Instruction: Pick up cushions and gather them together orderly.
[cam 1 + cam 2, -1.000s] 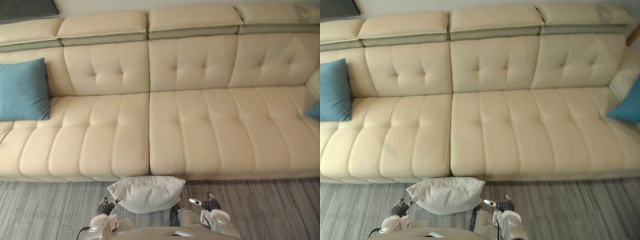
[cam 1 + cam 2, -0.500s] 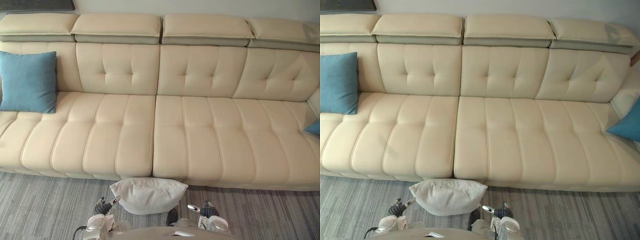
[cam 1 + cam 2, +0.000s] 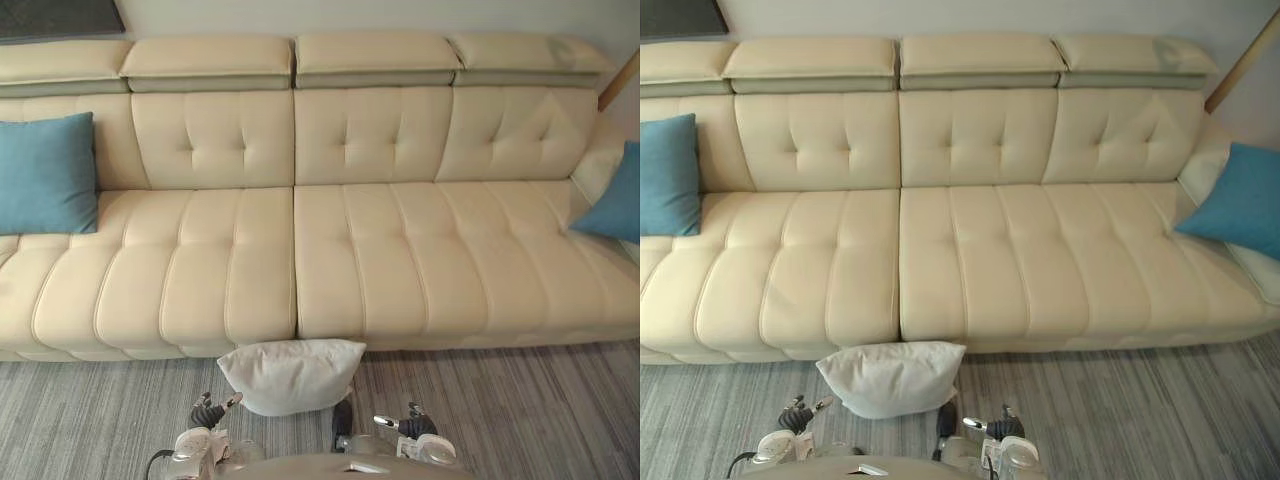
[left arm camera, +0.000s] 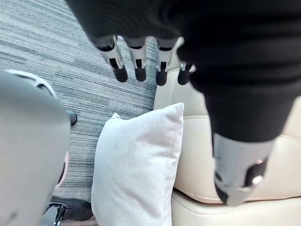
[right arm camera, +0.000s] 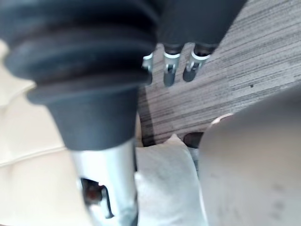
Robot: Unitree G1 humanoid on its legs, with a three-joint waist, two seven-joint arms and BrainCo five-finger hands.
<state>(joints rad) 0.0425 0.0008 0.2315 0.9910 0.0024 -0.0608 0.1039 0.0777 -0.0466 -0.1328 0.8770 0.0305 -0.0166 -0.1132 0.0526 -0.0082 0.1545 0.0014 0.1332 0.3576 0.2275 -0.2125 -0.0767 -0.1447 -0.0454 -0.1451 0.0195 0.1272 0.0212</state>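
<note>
The left hand (image 4: 139,59) and right hand (image 5: 169,70) are held spread, empty. The white cushion (image 3: 292,375) on the floor (image 3: 520,410) at 6 o'clock could be dropped if pinched by one corner.

Cream tufted sofa (image 3: 330,230) against wall, grey striped carpet (image 3: 520,410).

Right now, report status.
Hands: left hand, right hand open, empty. White cushion on floor against sofa. Left blue cushion, right blue cushion at sofa ends. Nothing blocking.
</note>
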